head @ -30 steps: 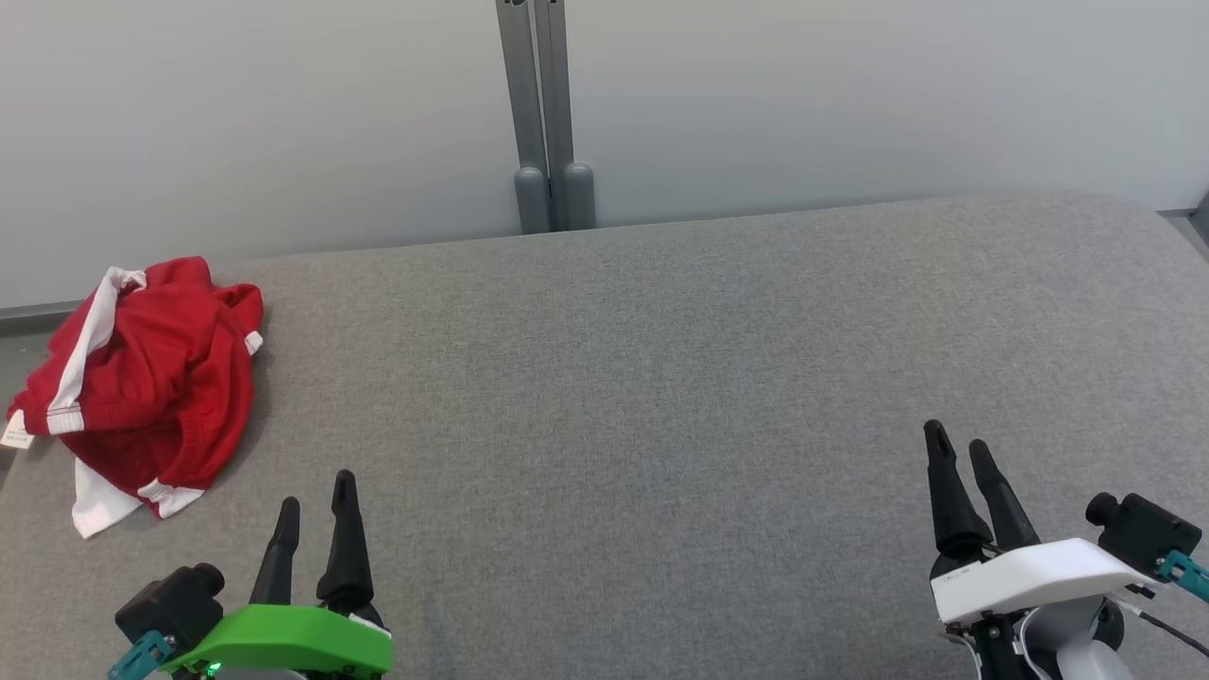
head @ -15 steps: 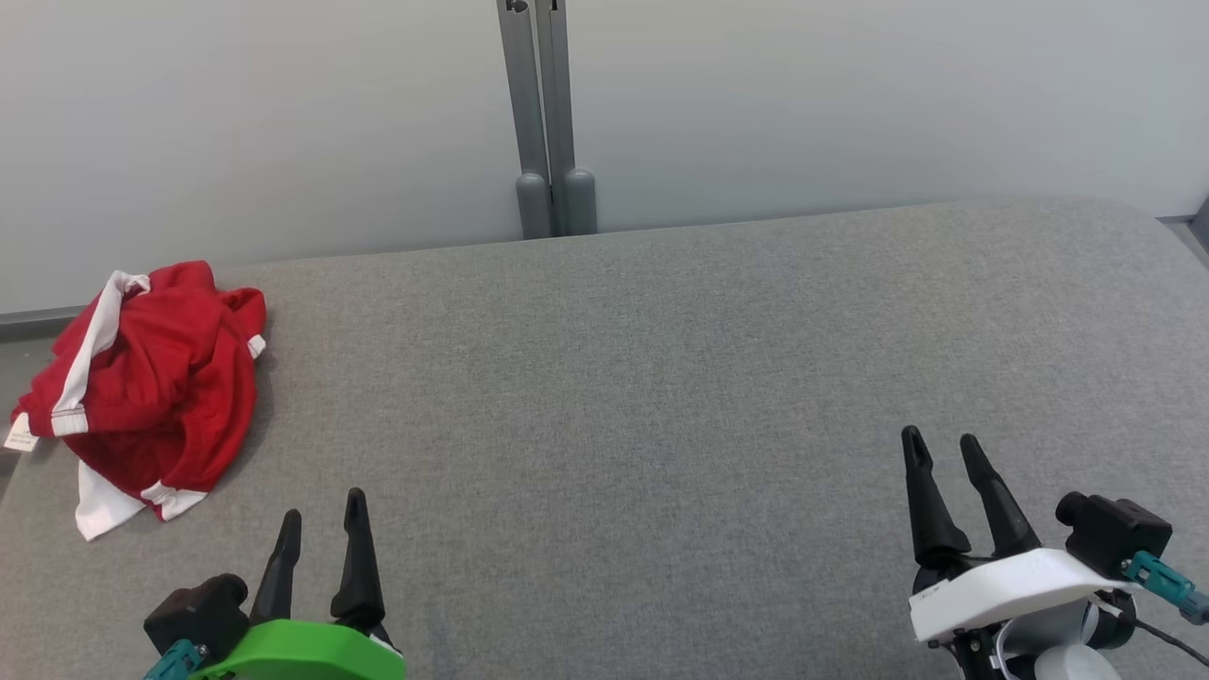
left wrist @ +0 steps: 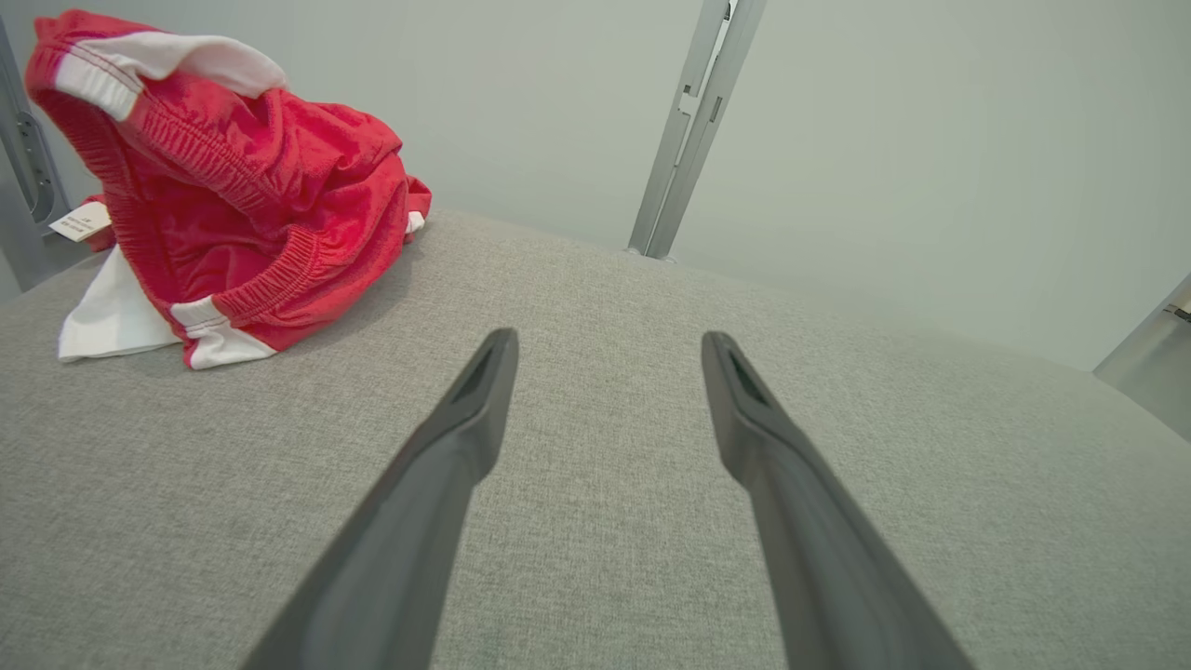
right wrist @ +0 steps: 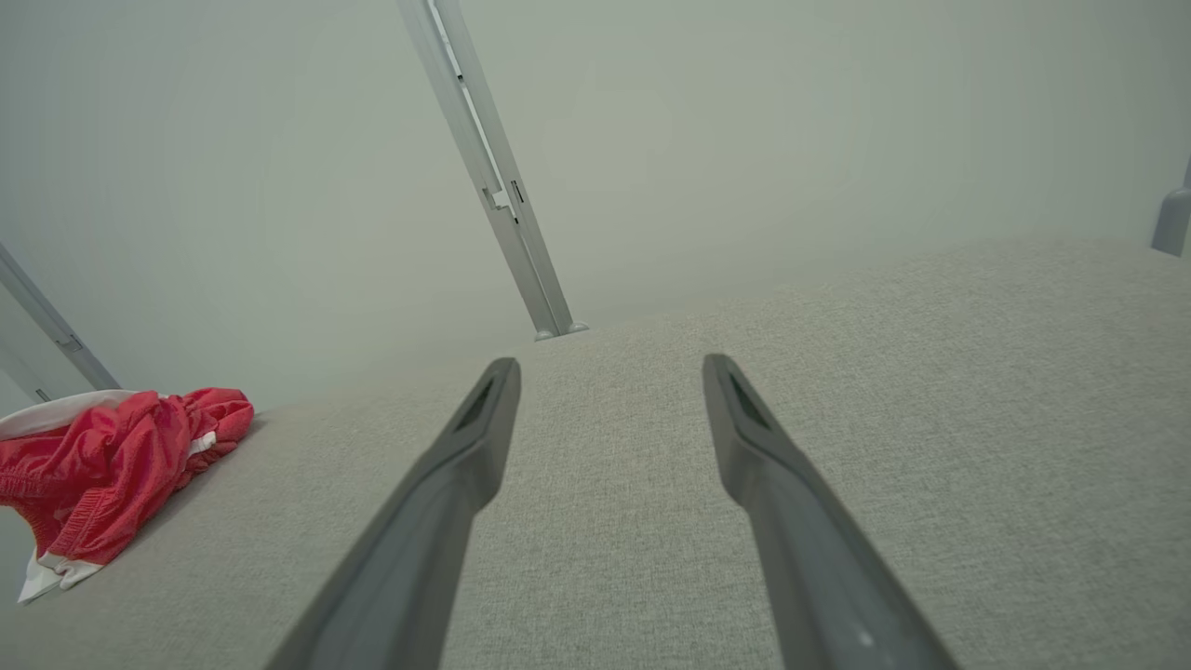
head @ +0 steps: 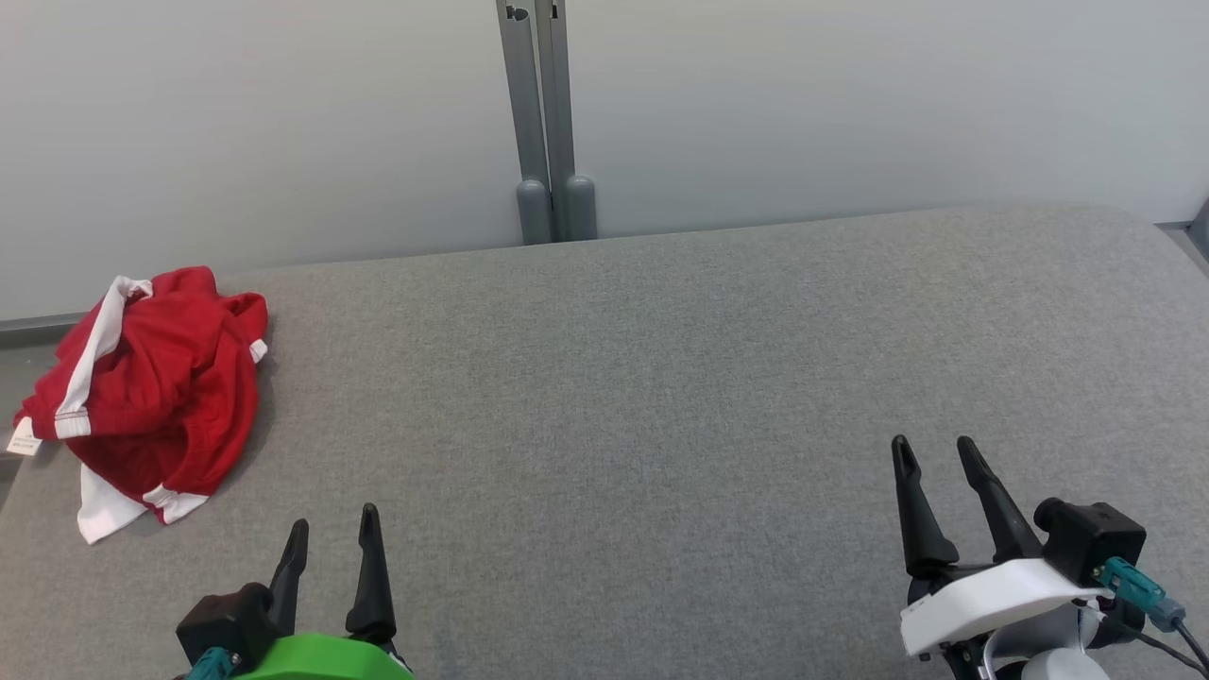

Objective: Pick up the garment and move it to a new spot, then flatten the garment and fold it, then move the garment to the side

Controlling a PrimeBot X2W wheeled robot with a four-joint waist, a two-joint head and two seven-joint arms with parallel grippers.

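Left gripper (head: 334, 519) and right gripper (head: 933, 444) ease back, wide and empty; red shorts (head: 156, 387) lie crumpled, untouched, at the padded table (head: 604, 378)'s left edge, every step pending.

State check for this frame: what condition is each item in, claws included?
garment: crumpled in a heap at the far left corner, unfolded, not held.
left claw: open, empty, apart from the garment.
right claw: open, empty, over bare fabric.
grey surface: flat, carrying the garment.
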